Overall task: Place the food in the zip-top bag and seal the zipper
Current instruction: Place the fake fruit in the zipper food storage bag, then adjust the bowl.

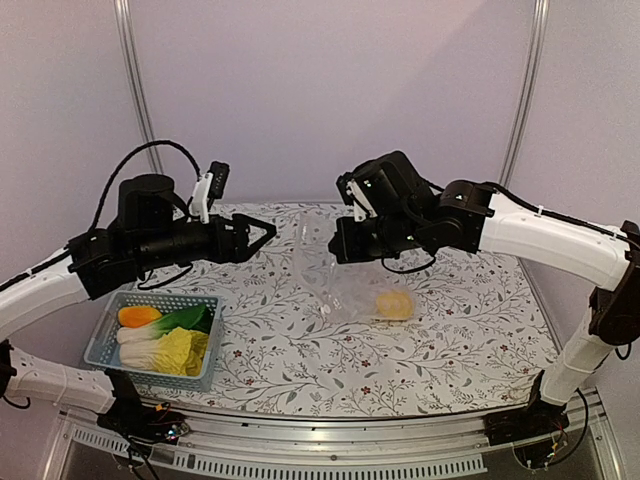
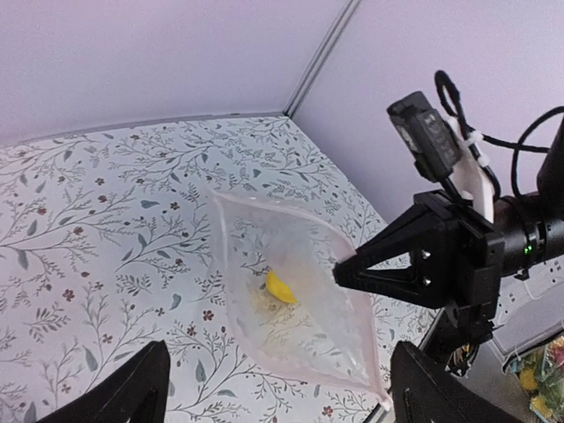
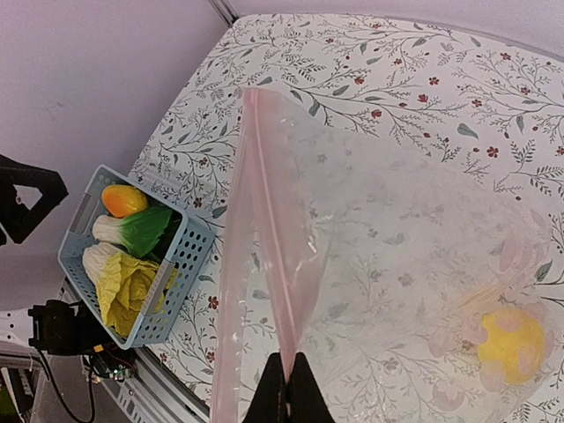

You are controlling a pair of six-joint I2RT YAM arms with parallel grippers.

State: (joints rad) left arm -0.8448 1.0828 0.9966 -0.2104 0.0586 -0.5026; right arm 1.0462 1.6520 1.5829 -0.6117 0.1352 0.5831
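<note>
The clear zip-top bag (image 1: 345, 285) lies in the middle of the table with the round yellow fruit (image 1: 393, 305) inside. My right gripper (image 3: 288, 359) is shut on the upper lip of the bag's mouth, on the pinkish zipper strip (image 3: 264, 203), and holds it raised so the mouth gapes to the left. My left gripper (image 1: 265, 235) is open and empty, hovering left of the mouth. In the left wrist view the bag (image 2: 291, 326) and the fruit (image 2: 280, 287) lie ahead. The orange fruit (image 1: 138, 316), bok choy (image 1: 180, 321) and napa cabbage (image 1: 172, 351) lie in the basket.
The light-blue slotted basket (image 1: 205, 355) stands at the front left, near the table's edge, and also shows in the right wrist view (image 3: 181, 264). The tablecloth is floral. White walls with metal posts close in the back and sides.
</note>
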